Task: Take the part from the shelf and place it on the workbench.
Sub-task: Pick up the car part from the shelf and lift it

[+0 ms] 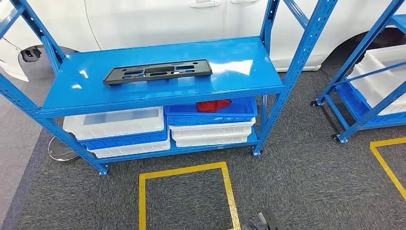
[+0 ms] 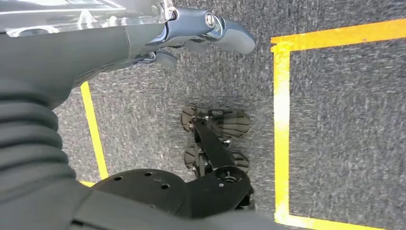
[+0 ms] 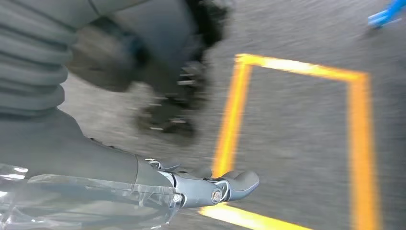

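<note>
I see a grey carpet floor [image 1: 297,172] with yellow tape squares [image 1: 184,170] stuck on it. Far behind stands a white car [image 1: 158,21].

In the middle is a blue shelf [image 1: 239,64]. The part [image 1: 158,72], a long flat black piece with holes, lies across the middle of its top board. Under that board, on the left, a white bin [image 1: 115,122] sits on a blue bin [image 1: 127,140] and another white one. Right of them a blue bin [image 1: 210,115] holds something red [image 1: 213,105], with two white bins [image 1: 210,134] stacked below.

At the far right stands another blue rack [image 1: 354,91] with white bins [image 1: 378,76].

My left hand [image 2: 191,33] hangs over the carpet. It holds nothing, and I cannot tell how wide its fingers are. My right hand [image 3: 206,187] hangs over the tape the same way, and I cannot tell there either.
</note>
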